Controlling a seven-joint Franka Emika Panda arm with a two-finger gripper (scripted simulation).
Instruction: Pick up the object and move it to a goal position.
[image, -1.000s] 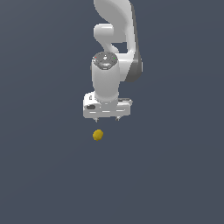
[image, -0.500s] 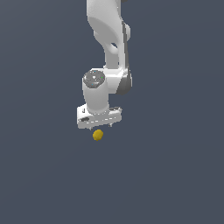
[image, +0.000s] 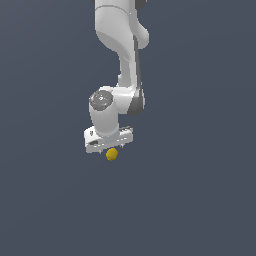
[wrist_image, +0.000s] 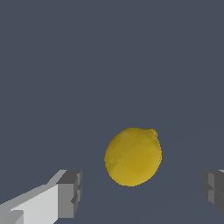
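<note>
Yellow-orange object (image: 112, 154), lemon-like and slightly lumpy with a small nub at one end, lying on a plain dark grey-blue desk (image: 200, 190). Exterior view: white arm (image: 120, 45) descends from the upper edge of the frame, bends at a grey-capped wrist joint, and ends in the gripper (image: 108, 147), whose white crossbar sits directly above the object; the object shows just below the crossbar's lower edge, roughly under its middle. Whether the two touch cannot be told from this view. Wrist view: object (wrist_image: 133, 156) lies between the two fingers, one white with a grey pad (wrist_image: 70, 194), the other seen only as a grey pad (wrist_image: 213, 189) at the frame edge. Jaws are spread wide, much wider than the object, with bare desk visible on either side of it; neither pad touches it, and nothing is held. The object sits nearer the white finger than the other
</note>
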